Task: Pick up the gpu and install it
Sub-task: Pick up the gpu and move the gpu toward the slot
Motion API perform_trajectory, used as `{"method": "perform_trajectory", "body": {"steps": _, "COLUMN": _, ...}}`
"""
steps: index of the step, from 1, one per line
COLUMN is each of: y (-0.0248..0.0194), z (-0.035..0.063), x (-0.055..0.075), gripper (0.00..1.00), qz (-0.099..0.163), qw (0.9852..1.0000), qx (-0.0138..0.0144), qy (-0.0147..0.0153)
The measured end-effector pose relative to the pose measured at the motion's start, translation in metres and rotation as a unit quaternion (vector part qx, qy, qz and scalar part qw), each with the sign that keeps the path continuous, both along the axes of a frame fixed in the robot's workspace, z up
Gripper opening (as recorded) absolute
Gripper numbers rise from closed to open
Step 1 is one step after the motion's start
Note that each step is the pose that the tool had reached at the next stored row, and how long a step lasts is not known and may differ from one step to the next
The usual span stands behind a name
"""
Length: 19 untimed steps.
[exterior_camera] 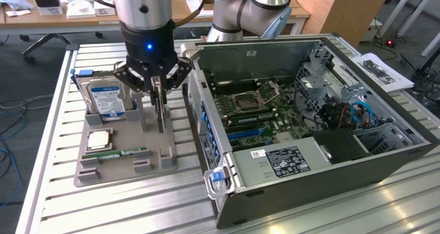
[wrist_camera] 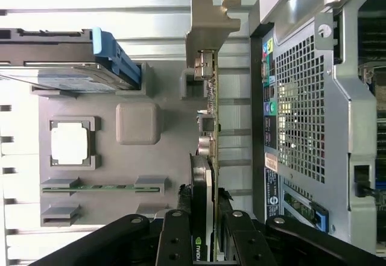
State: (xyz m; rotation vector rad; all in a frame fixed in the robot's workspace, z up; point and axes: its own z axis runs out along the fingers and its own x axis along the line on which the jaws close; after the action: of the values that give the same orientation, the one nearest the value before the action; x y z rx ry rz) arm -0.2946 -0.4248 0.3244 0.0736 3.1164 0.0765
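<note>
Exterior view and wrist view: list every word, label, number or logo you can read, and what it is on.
No text can be read as words.
hard drive: blue-white label, print blurred.
power supply: black label, print too small.
gpu: small green logo mark, no letters legible.

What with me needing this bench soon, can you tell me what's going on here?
A robot arm is working on a graphics card beside an open computer case. Its end effector is shut on the card's upper part. The card stands upright at the grey parts tray, outside the case. A hard drive, a processor and a memory stick sit in the tray. The card is not yet installed.
</note>
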Motion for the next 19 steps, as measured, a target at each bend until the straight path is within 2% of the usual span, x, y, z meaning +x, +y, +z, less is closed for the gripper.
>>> {"method": "perform_trajectory", "body": {"steps": 11, "y": 0.0000, "z": 0.0396, "x": 0.000, "gripper": 0.27, "qz": 0.000, "qw": 1.0000, "qx": 0.0002, "qy": -0.0004}}
{"method": "perform_trajectory", "body": {"steps": 19, "y": 0.0000, "z": 0.0644, "x": 0.000, "gripper": 0.27, "qz": 0.000, "qw": 1.0000, "qx": 0.0002, "qy": -0.0006}}
